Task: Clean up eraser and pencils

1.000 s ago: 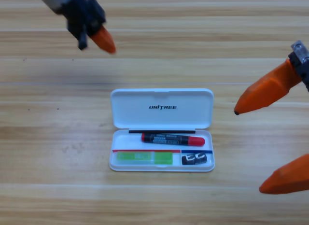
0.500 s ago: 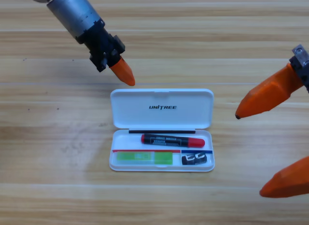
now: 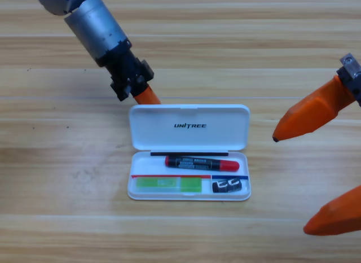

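The white UNITREE case (image 3: 189, 126) lies open in the middle of the table. In its tray lie the black pencil with a red cap (image 3: 202, 162), the light-green bar (image 3: 168, 185) at the front left, and the small dark eraser (image 3: 226, 186) at the front right. My left gripper (image 3: 148, 97) reaches down from the upper left, its orange tip at the far left edge of the raised lid. My right gripper (image 3: 307, 172) waits at the right edge, its two orange jaws spread wide apart and empty.
The wooden table (image 3: 67, 178) surrounds the case on all sides. The left arm's grey body (image 3: 93, 20) crosses the upper left of the picture.
My left gripper has come down and rightward from the top left corner to the case lid's back left edge. The right gripper has barely shifted. The case's contents have stayed put.
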Controlling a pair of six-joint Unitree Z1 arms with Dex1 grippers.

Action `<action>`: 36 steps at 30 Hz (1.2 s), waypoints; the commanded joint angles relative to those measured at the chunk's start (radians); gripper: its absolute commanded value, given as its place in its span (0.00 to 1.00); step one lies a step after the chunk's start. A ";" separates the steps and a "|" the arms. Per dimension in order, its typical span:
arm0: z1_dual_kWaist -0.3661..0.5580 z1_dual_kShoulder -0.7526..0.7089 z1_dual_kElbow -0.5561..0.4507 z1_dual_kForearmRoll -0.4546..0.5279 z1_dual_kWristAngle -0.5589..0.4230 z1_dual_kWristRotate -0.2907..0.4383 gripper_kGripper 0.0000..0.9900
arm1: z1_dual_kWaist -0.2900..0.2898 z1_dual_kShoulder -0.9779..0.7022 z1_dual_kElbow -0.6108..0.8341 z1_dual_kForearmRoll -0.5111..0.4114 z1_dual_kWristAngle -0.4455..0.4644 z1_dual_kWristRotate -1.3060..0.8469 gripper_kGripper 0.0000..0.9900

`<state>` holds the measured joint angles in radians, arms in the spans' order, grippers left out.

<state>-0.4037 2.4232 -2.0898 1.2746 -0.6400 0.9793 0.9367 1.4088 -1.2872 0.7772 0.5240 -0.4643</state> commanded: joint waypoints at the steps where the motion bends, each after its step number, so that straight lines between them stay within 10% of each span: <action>1: -0.047 0.001 0.033 0.009 -0.010 0.009 0.00 | 0.019 -0.016 0.037 -0.015 0.011 0.015 1.00; 36: -0.127 -0.049 0.225 -0.077 -0.013 0.015 0.00 | 0.019 0.007 0.026 -0.016 0.033 0.030 1.00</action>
<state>-0.4922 2.3620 -1.9059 1.2201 -0.6402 0.9865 0.9367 1.4089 -1.2872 0.7770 0.5309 -0.4420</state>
